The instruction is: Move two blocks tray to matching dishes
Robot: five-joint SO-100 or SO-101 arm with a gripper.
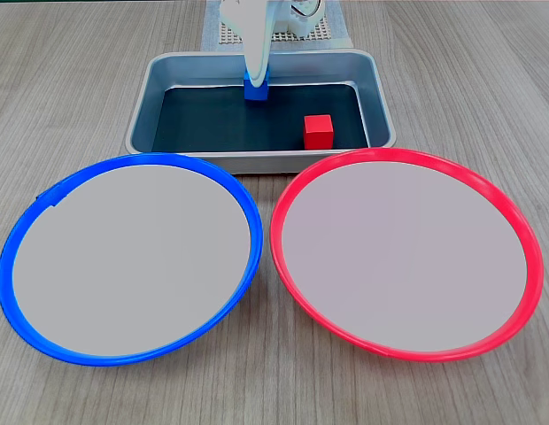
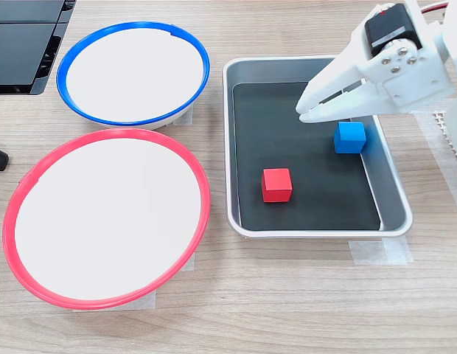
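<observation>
The blue block [image 2: 350, 137] and the red block [image 2: 276, 184] sit apart on the dark floor of the grey tray [image 2: 391, 193], which rests on a pale wood-grain table [image 2: 287, 295] beside the empty blue-rimmed dish [image 2: 81, 110] and red-rimmed dish [image 2: 26, 184]. The white gripper [image 2: 302, 112] hovers just over the blue block, its fingers nearly closed and holding nothing
</observation>
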